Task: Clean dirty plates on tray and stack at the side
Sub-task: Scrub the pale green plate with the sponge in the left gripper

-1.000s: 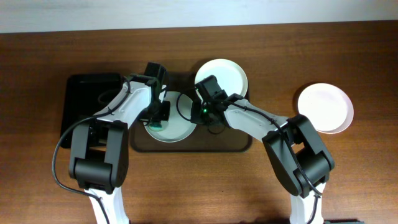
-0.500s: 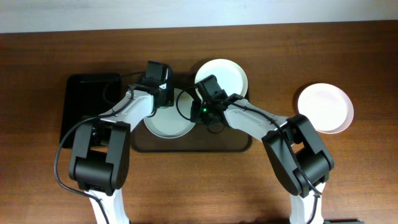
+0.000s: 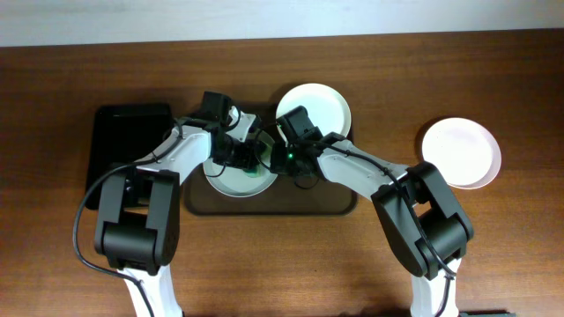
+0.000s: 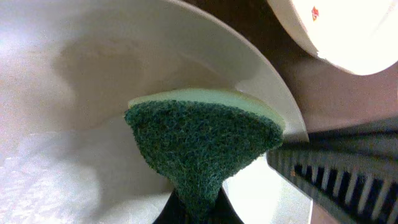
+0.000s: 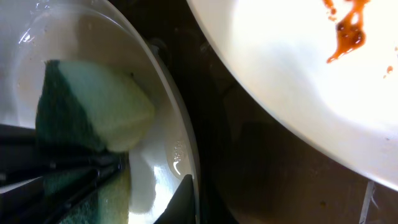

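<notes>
The left end effector (image 4: 199, 210) is clamped on a green sponge (image 4: 205, 143), which is pressed into the plate (image 4: 93, 68) lying on the tray (image 3: 300, 204). The right end effector (image 5: 185, 200) seems pinched on that plate's rim (steadying it, I judge). This is the scrubbing step. The next move calls for sweeping the sponge around the plate, then turning to the red-streaked second plate (image 5: 298, 74).

Both arms reach in toward centre. Left arm (image 3: 181, 150) angles in from the left, left gripper (image 3: 245, 157) pointing down, clamped on a sponge (image 4: 205, 149). Right arm (image 3: 361, 172) comes in from the right, right gripper (image 3: 280, 157) low, fingers (image 4: 329, 177) straddling a plate (image 4: 81, 62) rim and pinching it. Grippers sit just beside each other.
</notes>
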Controlling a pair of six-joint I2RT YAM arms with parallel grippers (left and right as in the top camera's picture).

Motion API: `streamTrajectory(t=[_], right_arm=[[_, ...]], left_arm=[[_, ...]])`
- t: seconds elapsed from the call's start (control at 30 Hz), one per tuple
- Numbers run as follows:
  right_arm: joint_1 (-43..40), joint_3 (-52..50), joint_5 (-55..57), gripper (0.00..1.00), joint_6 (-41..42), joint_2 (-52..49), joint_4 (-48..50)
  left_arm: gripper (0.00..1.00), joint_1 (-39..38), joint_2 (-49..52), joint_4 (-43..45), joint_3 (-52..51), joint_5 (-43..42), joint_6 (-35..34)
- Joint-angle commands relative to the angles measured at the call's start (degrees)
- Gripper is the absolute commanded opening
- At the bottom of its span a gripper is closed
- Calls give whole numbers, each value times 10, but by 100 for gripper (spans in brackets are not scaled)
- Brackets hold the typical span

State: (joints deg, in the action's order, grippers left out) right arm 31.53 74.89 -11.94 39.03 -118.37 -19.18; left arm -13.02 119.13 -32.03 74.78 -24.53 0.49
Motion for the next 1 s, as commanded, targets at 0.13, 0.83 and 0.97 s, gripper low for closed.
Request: streamTrajectory(t=[0.13,0.83,0.97], right_arm=[[-2,-2,3,4,-9,-13,-9],[-2,-2,1,4,-9,-13,-9],[-2,-2,1,4,-9,-13,-9]], left_arm=[[1,26,89,-88,-56,315,-224],[1,57,89,29,-56,297,-144],[1,57,89,-68,-56,409,-254]])
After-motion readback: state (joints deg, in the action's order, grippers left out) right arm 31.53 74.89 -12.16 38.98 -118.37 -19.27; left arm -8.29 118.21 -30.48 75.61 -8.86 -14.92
